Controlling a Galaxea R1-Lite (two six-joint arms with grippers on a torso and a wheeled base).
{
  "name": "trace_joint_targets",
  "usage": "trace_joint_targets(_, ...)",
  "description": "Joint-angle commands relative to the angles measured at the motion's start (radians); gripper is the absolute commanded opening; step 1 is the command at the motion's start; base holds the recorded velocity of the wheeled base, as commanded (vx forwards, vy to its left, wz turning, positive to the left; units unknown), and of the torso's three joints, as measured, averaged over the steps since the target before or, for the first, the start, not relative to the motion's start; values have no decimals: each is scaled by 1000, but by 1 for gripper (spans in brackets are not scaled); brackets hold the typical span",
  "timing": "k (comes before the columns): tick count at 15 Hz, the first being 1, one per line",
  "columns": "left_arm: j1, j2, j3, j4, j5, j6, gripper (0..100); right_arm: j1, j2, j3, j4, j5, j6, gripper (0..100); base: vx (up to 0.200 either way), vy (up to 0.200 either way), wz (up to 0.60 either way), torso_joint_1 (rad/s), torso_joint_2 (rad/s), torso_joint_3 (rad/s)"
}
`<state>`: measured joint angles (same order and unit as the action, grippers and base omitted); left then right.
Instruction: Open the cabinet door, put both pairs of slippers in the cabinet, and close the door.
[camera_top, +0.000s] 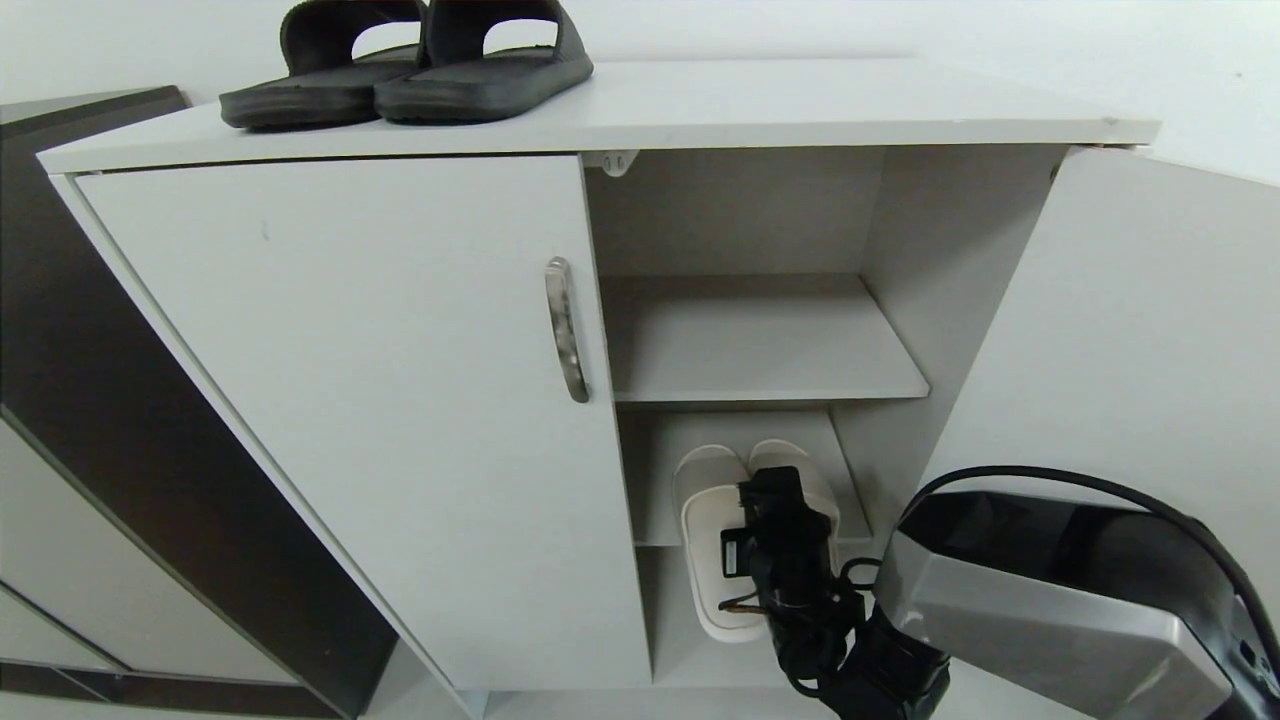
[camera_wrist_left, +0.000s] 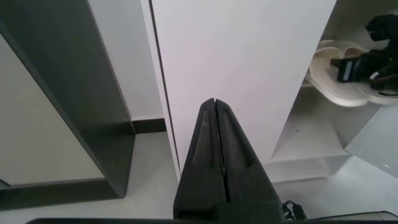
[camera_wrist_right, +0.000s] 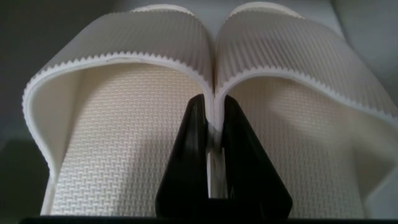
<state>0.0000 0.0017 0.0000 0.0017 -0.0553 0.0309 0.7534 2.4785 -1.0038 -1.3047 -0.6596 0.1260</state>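
The right gripper (camera_top: 772, 490) is clamped on the touching inner strap edges of the white slippers (camera_top: 703, 530). They are held partway in over the lower shelf at 6 o'clock, just beside the closed door's (camera_top: 350, 400) edge. The open door (camera_top: 1130, 330) stands wide at 3 o'clock. The black slippers (camera_top: 400, 75) sit at 11 o'clock on the cabinet (camera_top: 800, 110) top, heels near its front edge. The left gripper (camera_wrist_left: 214, 109), fingers together, hangs low before the closed door.

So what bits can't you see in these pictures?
- Head view: the left door is shut and hides what is inside that half of the cabinet.
- Head view: the black slippers are cut off at their far ends by the top edge.
- Head view: the right gripper and its arm cover much of one of the white slippers.
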Motion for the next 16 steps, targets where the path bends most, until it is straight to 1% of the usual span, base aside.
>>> trace_joint_targets(1, 0, 1, 0, 0, 0, 0, 0, -29, 39, -84, 33, 0, -8, 0, 0, 0, 0, 0, 0, 0)
trace_joint_targets(7, 0, 0, 0, 0, 0, 0, 0, -74, 76, -315, 199, 1, -8, 0, 0, 0, 0, 0, 0, 0)
trace_joint_targets(12, 0, 1, 0, 0, 0, 0, 0, -100, 86, -395, 260, 15, -8, 0, 0, 0, 0, 0, 0, 0)
trace_joint_targets(16, 0, 1, 0, 0, 0, 0, 0, -105, 111, -437, 269, 15, -11, 0, 0, 0, 0, 0, 0, 0)
